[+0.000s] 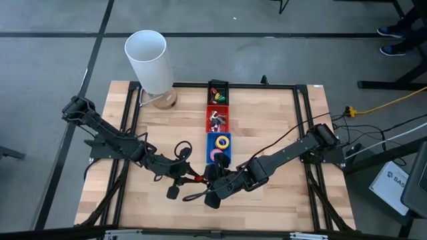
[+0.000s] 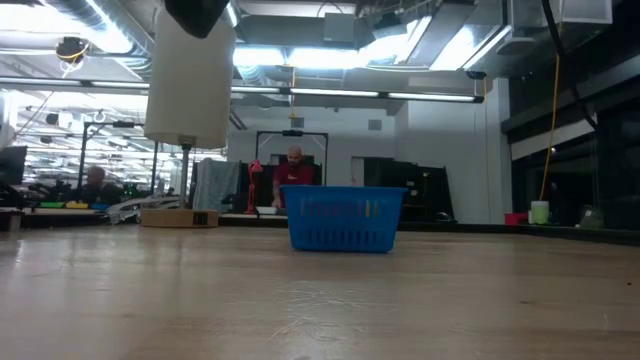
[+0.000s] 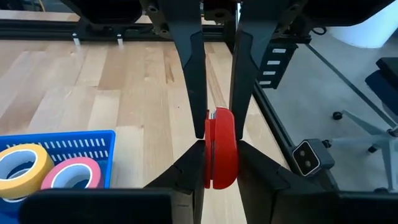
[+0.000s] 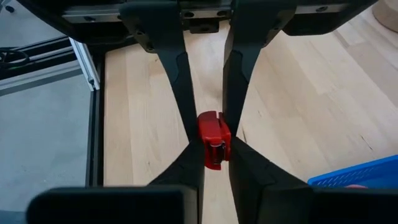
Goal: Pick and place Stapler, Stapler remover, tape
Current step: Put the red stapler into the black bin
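A red stapler [image 1: 196, 177] sits between my two grippers near the table's near edge, in front of the blue basket [image 1: 219, 148]. My left gripper [image 1: 189, 176] is shut on it from the left and my right gripper [image 1: 208, 179] from the right. The blue basket holds a yellow tape roll [image 3: 22, 168] and a pink tape roll [image 3: 71, 177]. A red basket [image 1: 217, 119] behind it holds silvery claw-shaped pieces. In the left wrist view my left gripper [image 3: 221, 152] meets my right gripper's fingers [image 3: 194, 74] at the stapler [image 3: 221, 149]. My left gripper pinches the stapler's two flat sides [image 3: 214, 168] between its two fingers, coming level from the table's left. The stapler stands on edge between the fingers. Wood shows past it; it is clear of the table. My right gripper pinches the other end of the stapler by its two sides [image 4: 211, 134] between its two fingers, coming slanted down from the table's right, fingertip to fingertip with the left gripper's fingers [image 4: 177, 68].
A black basket [image 1: 218, 92] with small coloured things stands behind the red one. A tall white cylinder [image 1: 150, 60] stands at the far left corner. Black frame rails [image 1: 303, 133] run along the table's sides. Bare wood lies to the left and right of the baskets.
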Available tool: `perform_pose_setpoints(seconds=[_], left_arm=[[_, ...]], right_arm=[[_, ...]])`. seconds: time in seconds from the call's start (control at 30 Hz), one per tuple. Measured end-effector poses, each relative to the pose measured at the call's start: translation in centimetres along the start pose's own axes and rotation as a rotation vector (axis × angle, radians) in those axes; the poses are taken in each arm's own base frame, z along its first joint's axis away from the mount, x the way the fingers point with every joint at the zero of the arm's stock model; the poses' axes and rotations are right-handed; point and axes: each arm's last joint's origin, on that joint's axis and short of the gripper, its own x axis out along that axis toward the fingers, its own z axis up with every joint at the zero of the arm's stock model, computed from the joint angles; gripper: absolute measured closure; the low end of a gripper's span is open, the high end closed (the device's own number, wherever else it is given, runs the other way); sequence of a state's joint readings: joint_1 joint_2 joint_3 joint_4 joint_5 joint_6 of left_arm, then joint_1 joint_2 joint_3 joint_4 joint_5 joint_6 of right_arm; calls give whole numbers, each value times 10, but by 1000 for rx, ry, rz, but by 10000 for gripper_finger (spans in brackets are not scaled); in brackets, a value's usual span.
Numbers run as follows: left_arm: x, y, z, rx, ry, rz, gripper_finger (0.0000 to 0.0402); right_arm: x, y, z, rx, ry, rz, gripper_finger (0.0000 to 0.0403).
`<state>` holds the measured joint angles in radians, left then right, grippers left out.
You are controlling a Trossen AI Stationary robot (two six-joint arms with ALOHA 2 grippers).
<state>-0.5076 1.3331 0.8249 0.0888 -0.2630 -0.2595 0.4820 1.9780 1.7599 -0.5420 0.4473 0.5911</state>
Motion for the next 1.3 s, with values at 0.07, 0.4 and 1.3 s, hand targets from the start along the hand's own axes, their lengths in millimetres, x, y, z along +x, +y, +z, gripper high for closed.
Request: perform_pose_setpoints(seconds=[0.07, 0.4, 1.3], left_arm=[[0, 0, 0, -1, -2, 1, 329], [0, 4, -3, -51, 11, 91, 266], [-81, 36, 26, 14, -61, 256, 225]], right_arm=[[0, 0, 0, 2, 2, -2, 355], [3, -7, 1, 2, 35, -10, 355], [44, -181, 46, -36, 358, -248, 355]])
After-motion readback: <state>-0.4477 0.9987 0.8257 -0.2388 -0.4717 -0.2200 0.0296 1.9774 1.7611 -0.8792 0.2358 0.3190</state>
